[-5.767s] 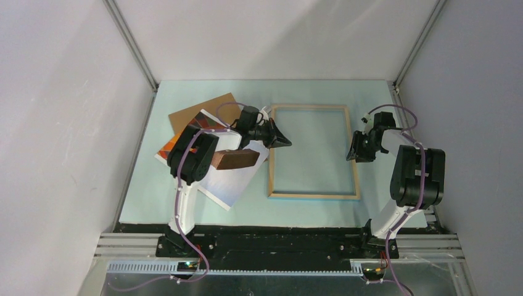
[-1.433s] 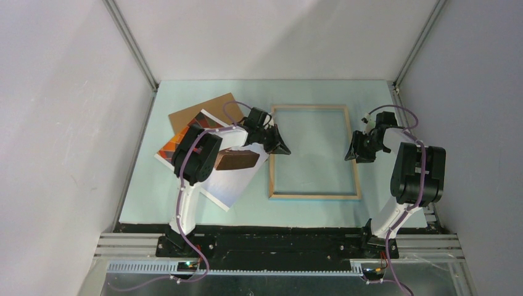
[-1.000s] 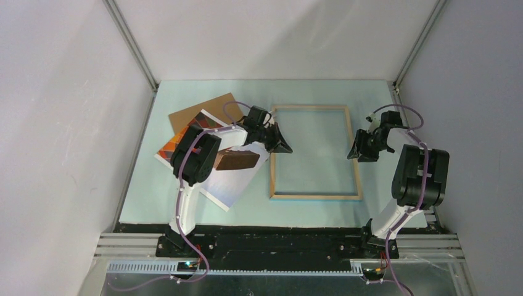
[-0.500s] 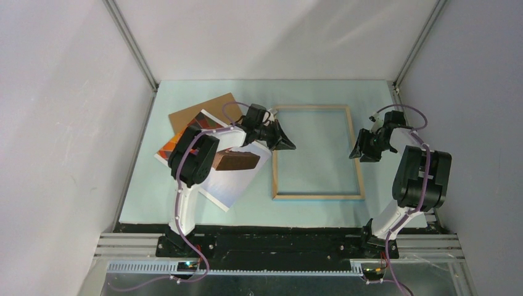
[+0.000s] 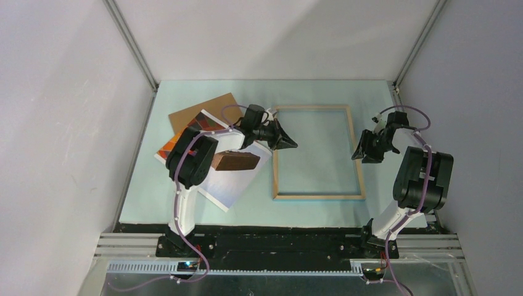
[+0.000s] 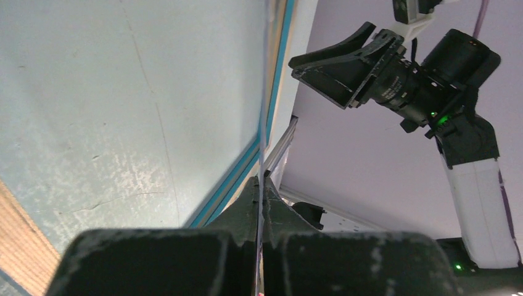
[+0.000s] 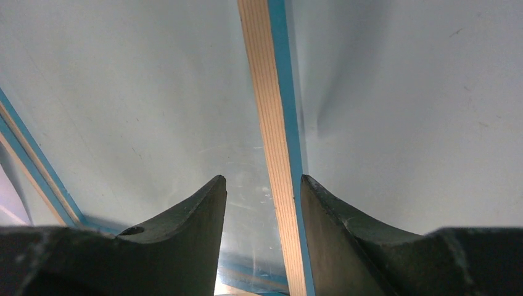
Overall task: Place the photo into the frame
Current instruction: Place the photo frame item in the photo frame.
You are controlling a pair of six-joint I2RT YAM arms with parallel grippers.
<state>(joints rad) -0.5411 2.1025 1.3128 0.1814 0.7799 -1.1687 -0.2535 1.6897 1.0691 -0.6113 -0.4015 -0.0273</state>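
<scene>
Overhead, the left gripper (image 5: pixel 289 144) sits closed at the left side of the frame (image 5: pixel 317 197). Up close, the right gripper (image 7: pixel 262 180) has its jaws apart around the right side.

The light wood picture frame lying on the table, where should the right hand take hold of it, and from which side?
Probably its long right rail, from straight above. The thin light wood rectangular picture frame lies flat on the pale green table, and that narrow rail fits between the open fingers of the right hand, which straddle it.
</scene>
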